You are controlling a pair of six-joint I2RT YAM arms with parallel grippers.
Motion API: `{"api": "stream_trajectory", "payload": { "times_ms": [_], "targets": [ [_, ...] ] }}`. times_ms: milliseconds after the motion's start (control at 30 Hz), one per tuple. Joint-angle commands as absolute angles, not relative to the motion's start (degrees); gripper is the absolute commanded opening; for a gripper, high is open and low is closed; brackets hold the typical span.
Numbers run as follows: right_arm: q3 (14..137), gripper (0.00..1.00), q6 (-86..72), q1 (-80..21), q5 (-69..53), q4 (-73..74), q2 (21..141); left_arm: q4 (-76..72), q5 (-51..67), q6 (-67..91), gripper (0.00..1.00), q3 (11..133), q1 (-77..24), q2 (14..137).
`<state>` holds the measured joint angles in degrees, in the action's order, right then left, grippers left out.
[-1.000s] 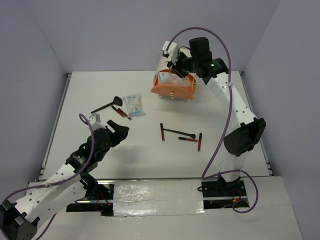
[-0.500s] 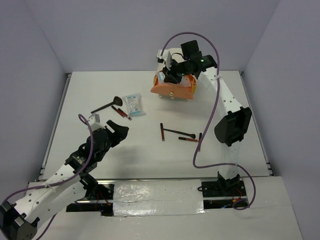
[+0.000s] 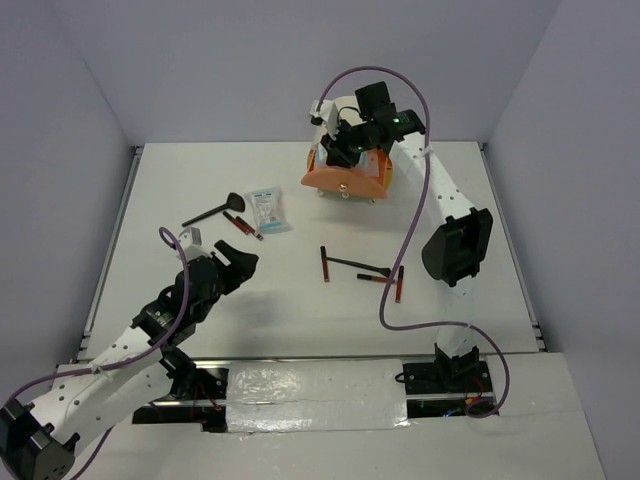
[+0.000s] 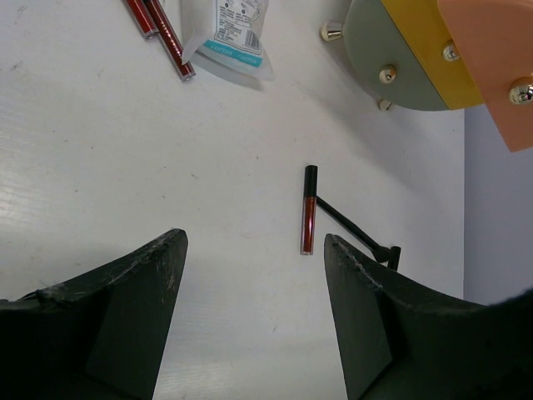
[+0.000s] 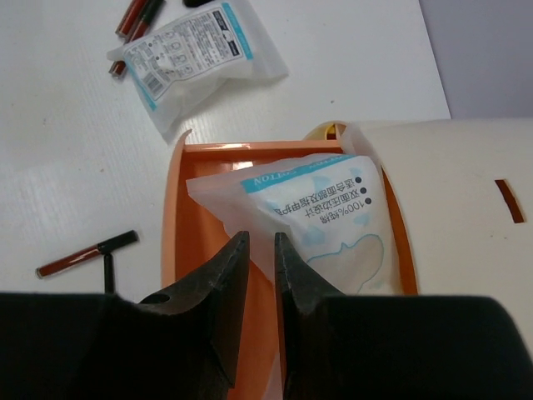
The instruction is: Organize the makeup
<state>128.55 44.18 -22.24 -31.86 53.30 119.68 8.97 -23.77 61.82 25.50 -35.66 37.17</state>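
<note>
My right gripper (image 5: 261,237) hangs over the open orange drawer (image 5: 187,233) of the cream organizer (image 5: 466,208), part open above a white-and-blue packet (image 5: 333,225) that lies in the drawer. In the top view it is at the back of the table (image 3: 345,145). A second packet (image 3: 266,207), the black brush (image 3: 212,211) and two dark-red sticks (image 3: 243,224) lie at mid-left. Several dark-red and black sticks (image 3: 360,268) lie in the middle. My left gripper (image 3: 235,262) is open and empty above the table; one red stick (image 4: 308,210) lies ahead of it.
The organizer's yellow drawer (image 4: 433,42) and knobbed base (image 4: 391,58) show at the top right of the left wrist view. Raised table rims run along the left (image 3: 112,240) and right (image 3: 515,250) sides. The right arm's purple cable (image 3: 410,250) loops over the sticks.
My right gripper has swung left and lower over the orange drawer. The left arm and the things on the table have not moved.
</note>
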Motion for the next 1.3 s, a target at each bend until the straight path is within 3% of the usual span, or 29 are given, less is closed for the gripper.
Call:
{"api": "stream_trajectory", "payload": {
  "times_ms": [0,600,967,1267],
  "targets": [
    [131.14,0.26,42.02,-22.67,-28.23,50.54,120.94,7.73,-24.61,61.87,0.79,26.46,-35.42,36.83],
    [127.62,0.26,39.64,-22.32,-16.87,44.65,118.39,6.59,-24.08,61.35,0.79,27.25,-35.51,38.76],
    [123.75,0.29,41.93,-21.89,-31.71,44.65,111.01,7.03,-24.43,61.70,0.79,26.72,-35.51,37.79],
    [129.37,0.32,38.41,-23.11,-31.47,43.24,115.92,8.00,-24.78,62.05,0.79,26.63,-35.51,36.91]
  ]
}}
